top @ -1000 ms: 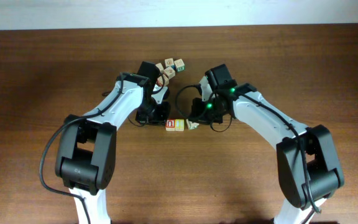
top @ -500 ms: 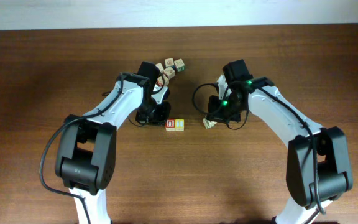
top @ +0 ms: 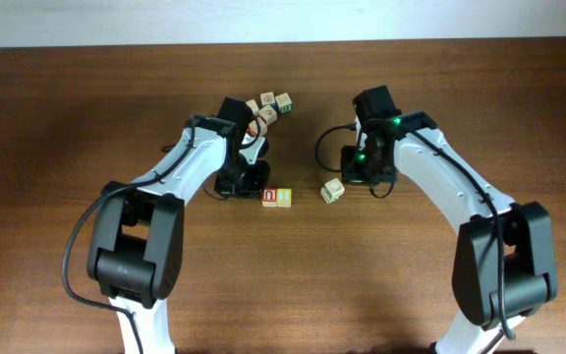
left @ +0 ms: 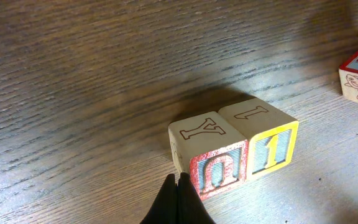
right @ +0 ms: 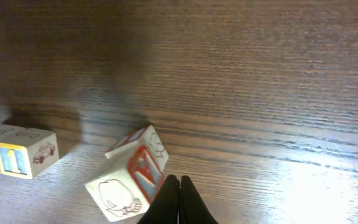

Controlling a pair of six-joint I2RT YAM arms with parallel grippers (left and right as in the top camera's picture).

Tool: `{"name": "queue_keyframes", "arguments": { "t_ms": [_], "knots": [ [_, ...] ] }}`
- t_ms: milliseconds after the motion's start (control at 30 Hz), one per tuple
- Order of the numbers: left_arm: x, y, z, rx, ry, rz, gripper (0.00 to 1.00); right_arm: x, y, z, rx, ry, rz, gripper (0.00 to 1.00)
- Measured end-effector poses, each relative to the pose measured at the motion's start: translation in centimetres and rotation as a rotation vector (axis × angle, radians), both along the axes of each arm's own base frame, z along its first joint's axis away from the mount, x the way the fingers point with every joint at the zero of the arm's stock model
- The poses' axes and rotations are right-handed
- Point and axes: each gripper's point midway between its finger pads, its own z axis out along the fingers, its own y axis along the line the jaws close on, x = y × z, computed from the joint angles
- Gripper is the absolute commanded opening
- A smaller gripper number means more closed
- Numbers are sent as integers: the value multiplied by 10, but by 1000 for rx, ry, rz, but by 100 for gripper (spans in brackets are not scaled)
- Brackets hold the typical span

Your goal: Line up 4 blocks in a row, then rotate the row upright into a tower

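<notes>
shifted rightward, tilted block lies apart from "n" block; left end effector, right end effector closed.

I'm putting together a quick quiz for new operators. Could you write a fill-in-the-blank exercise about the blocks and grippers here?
1. The red-framed block shows the letter ___ on its top face.
2. Touching its side is a neighbour block whose top face has a ___ frame.
3. The lone block lies on the ___ arm's side of that pair.
4. The left gripper and the right gripper are both ___.

Missing words: n; yellow; right; shut.
</notes>
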Motion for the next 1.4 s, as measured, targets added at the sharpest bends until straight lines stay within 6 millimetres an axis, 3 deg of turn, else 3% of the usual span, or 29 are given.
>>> {"name": "queue_keyframes", "arguments": {
  "t_ms": [167, 433, 567, 667, 767, 833, 900, 1000, 1400],
  "knots": [
    [0, 0, 0, 0, 0, 0, 0, -10, 29, -9, 2, 14, 79, 4],
    [0, 0, 0, 0, 0, 0, 0, -16, 88, 1, 174, -15, 180, 4],
    [0, 0, 0, 0, 0, 0, 0, -18, 94, 4, 191, -9, 180, 4],
    [0, 0, 0, 0, -1, 0, 0, -21, 94, 19, 180, 27, 178, 4],
    [5, -2, 0, -7, -21, 0, 0, -49, 109, 13, 150, 91, 209, 4],
    [7, -2, 0, -10, -29, 0, 0, -78, 121, -4, 94, 142, 204, 4],
    [7, -2, 0, -9, -29, 0, 0, -93, 119, -15, 36, 169, 158, 4],
    [7, -2, 0, -9, -30, 5, 0, -98, 109, -29, -17, 181, 79, 4],
    [8, -2, 0, -7, -31, 11, 0, -76, 103, -46, 1, 149, 10, 4]
  ]
}}
